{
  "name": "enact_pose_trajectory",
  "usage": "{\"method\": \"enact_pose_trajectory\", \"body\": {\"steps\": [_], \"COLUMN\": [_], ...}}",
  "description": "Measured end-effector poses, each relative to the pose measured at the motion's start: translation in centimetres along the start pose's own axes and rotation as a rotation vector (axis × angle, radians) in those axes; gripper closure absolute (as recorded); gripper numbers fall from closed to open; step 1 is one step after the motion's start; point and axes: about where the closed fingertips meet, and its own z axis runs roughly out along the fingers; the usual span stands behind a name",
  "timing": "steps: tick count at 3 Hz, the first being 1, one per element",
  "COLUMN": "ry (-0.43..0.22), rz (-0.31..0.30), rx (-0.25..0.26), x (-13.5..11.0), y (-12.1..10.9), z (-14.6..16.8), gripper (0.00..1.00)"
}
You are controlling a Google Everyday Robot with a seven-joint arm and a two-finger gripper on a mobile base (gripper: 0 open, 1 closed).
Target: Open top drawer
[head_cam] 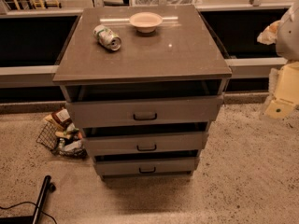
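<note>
The top drawer (145, 111) is the widest of three grey drawers in a grey cabinet, with a small dark pull handle (145, 116) at its centre. A dark gap shows between its front and the cabinet top (159, 55). Two narrower drawers (146, 143) (147, 166) sit below it, each with a dark gap above. My gripper (282, 97), pale yellow and white, hangs at the right edge of the view. It is to the right of the cabinet, apart from it, well above the height of the top drawer.
A crushed can (107, 37) lies on its side and a pale bowl (145, 21) stands on the cabinet top. A wire basket of packets (60, 134) sits on the floor at the cabinet's left. A black pole and cable (41, 199) lie bottom left. A low ledge (28, 73) runs behind.
</note>
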Motion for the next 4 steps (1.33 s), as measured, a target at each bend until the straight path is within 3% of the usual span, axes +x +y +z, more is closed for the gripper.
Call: {"method": "enact_pose_trajectory", "body": {"steps": [2,4], "ry": [-0.016,-0.077], "rz": [-0.01,-0.051], "rx": [-0.006,-0.09], "x": [-0.3,-0.9], "y": [0.0,0.1], "z": [0.4,7.1], "gripper": [0.0,0.0]}}
